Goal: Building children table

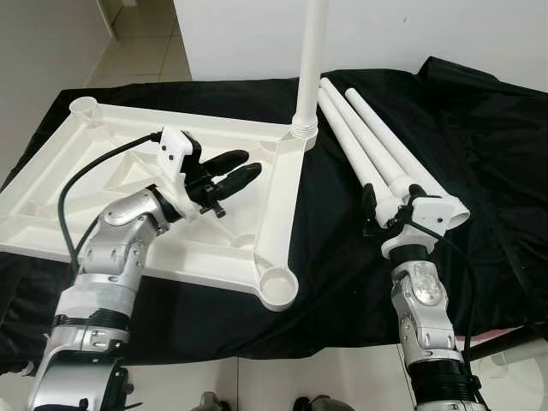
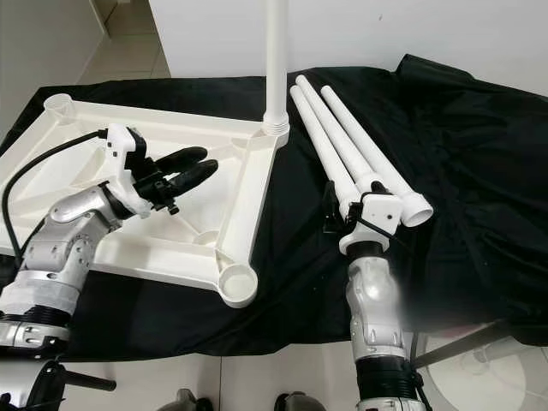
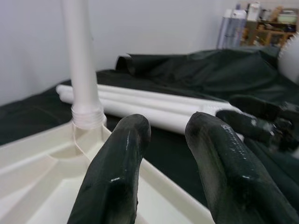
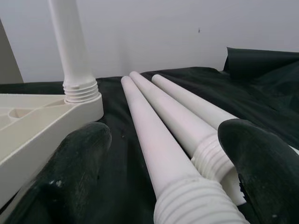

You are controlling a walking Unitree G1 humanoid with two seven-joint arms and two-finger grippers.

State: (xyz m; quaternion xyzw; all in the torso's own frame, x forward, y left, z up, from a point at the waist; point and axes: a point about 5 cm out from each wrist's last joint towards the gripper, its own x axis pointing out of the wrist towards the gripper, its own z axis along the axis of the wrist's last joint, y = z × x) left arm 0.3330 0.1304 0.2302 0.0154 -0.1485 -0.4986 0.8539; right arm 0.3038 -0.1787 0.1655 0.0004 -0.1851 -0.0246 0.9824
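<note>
Lying upside down: white tabletop (image 1: 128, 218) on the black cloth (image 1: 497, 171), under the left gripper (image 1: 238, 169).
Left gripper: fingers (image 3: 117, 172) slightly parted, holding nothing, aimed to the right of the mounted leg (image 1: 310, 60).
Mounted leg: upright in the corner socket ahead.
Right gripper (image 4: 163, 168): fingers spread wide, straddling the nearest loose leg's threaded end.
Loose legs (image 1: 364, 141): three, side by side, stretching away ahead of it.

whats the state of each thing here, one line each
tabletop: upside down on the black cloth, ribs showing
upright leg: standing in the far corner socket
three loose legs: lying side by side on the cloth, not fitted
near corner socket: empty
left gripper: open, over the tabletop, holding nothing
right gripper: open, its fingers either side of the loose legs' threaded ends
</note>
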